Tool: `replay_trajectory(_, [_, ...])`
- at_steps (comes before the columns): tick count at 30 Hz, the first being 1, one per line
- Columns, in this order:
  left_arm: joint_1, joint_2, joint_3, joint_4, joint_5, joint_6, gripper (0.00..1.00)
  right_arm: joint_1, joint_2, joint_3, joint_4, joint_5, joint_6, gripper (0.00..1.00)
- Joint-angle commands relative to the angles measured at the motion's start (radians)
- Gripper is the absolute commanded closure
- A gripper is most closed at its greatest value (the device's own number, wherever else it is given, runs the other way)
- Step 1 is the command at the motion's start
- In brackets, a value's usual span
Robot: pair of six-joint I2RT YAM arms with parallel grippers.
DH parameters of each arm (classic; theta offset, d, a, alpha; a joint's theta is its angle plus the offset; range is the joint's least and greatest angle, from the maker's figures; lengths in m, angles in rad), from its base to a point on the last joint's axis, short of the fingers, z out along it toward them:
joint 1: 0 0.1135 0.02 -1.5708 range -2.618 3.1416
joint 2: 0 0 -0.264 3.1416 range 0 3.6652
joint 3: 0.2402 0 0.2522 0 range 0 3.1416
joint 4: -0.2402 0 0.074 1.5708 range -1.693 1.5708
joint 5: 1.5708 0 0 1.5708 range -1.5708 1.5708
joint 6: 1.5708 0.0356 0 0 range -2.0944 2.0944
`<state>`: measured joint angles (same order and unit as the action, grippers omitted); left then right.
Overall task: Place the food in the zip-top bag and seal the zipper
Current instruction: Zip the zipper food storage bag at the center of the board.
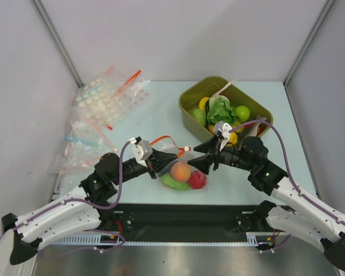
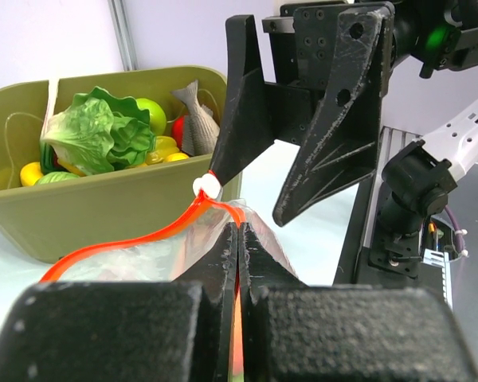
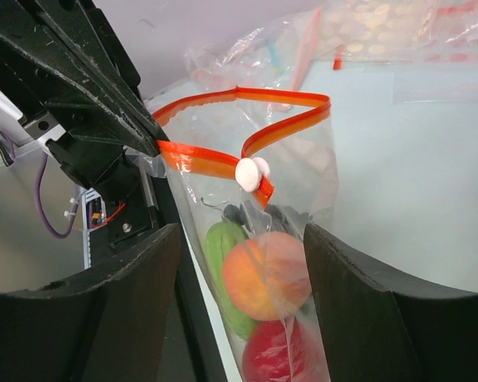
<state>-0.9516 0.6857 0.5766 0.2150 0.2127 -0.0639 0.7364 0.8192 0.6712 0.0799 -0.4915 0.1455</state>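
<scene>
Zip-top bag [image 1: 168,168] hung mid-table between arms | four pieces of food [image 3: 264,274] inside | zipper [image 3: 223,97] gaping, sealing likely remained | left gripper [image 2: 237,239] pinched tight on zipper | right gripper [image 2: 249,195] spread wide, holding nothing

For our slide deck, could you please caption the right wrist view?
Left gripper pinches the open zipper of a zip-top bag holding toy peach, green vegetable, red fruit, dark grapes.

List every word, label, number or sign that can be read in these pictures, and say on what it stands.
None can be read in any view.
The zip-top bag, its zipper and the white slider bear no print.
The olive-green tub is plain.
The spare bags show only white dots, no letters.
</scene>
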Motion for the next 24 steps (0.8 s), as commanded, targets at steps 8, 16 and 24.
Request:
replay_trajectory(8, [-0.001, -0.006, 0.0, 0.069, 0.031, -0.024, 1.0, -0.005, 0.077, 0.007, 0.106, -0.065, 0.043, 0.31])
replay_trajectory(16, [-0.003, 0.024, 0.011, 0.06, 0.025, -0.025, 1.0, -0.005, 0.035, -0.013, 0.158, -0.118, 0.057, 0.64])
replay_trajectory(24, [-0.003, 0.067, 0.039, 0.024, 0.004, -0.025, 1.0, -0.005, -0.043, -0.032, 0.126, -0.048, 0.034, 0.9])
